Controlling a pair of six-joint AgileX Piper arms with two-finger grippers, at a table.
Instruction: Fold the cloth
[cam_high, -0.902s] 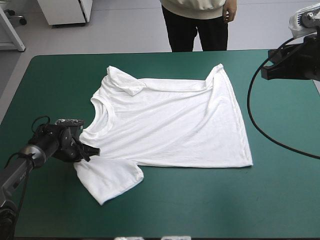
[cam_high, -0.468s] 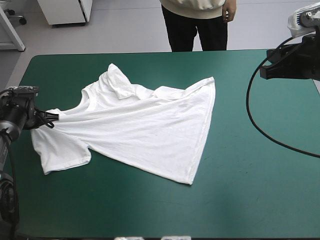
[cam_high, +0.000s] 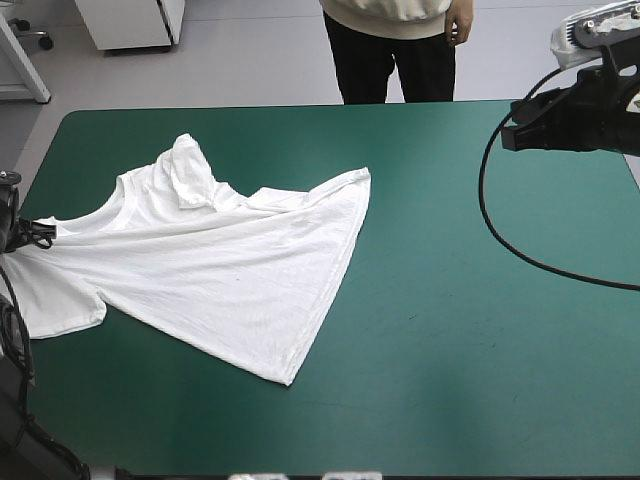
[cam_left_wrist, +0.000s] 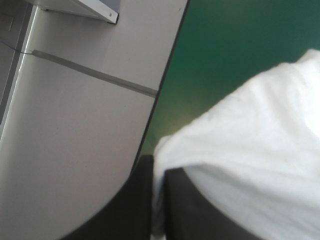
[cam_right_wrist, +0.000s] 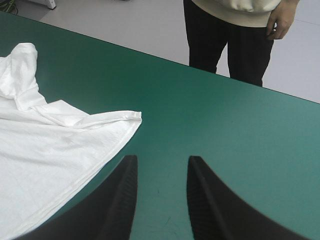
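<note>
Broad table under its teal-green cover (cam_high: 480, 350), and the white short-sleeved fabric T-shirt (cam_high: 220, 270) lies skewed across the left half. It's flat but wedge-shaped, one hem corner pointing at the near edge, the far sleeve flopped over itself. At the left edge the left gripper (cam_left_wrist: 159, 167) pinches a fold of shirt between its black fingers, likely to tension it. The right gripper (cam_right_wrist: 161, 159) hangs spread and empty over the far right, well apart, seemingly waiting.
</note>
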